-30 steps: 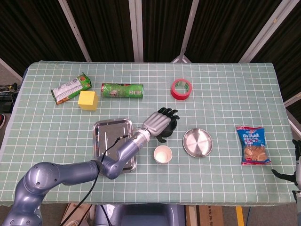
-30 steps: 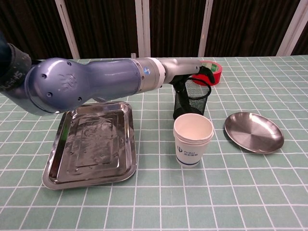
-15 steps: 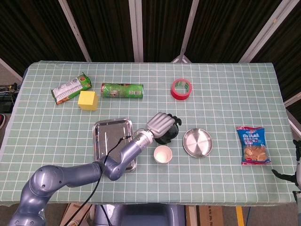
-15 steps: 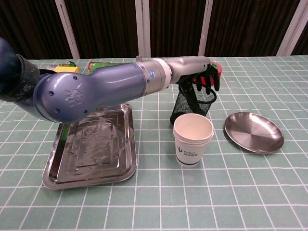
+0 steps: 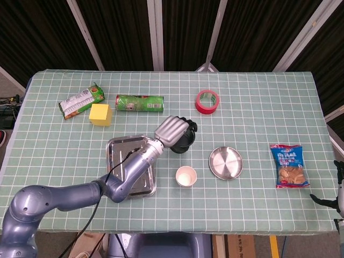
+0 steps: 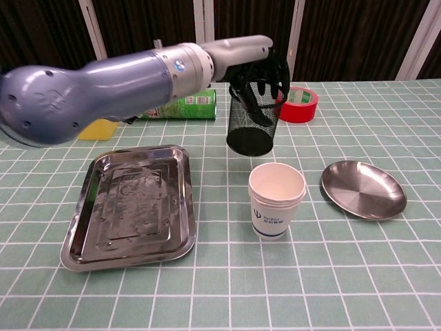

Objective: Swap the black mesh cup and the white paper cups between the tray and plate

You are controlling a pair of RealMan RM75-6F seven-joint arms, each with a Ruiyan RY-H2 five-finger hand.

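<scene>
My left hand (image 6: 256, 63) grips the black mesh cup (image 6: 252, 118), a wire cylinder, by its rim, fingers curled over the top; it seems lifted off the cloth, between the shiny steel tray (image 6: 131, 207) and round steel plate (image 6: 364, 189). The stacked white paper cups (image 6: 275, 200) stand on the table. My arm reaches forward, level.

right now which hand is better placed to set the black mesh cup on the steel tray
Left. The left hand already grips the black mesh cup, lifted off the table beside the rectangular steel tray. The right hand barely shows at the table's far right edge, away from both.
</scene>
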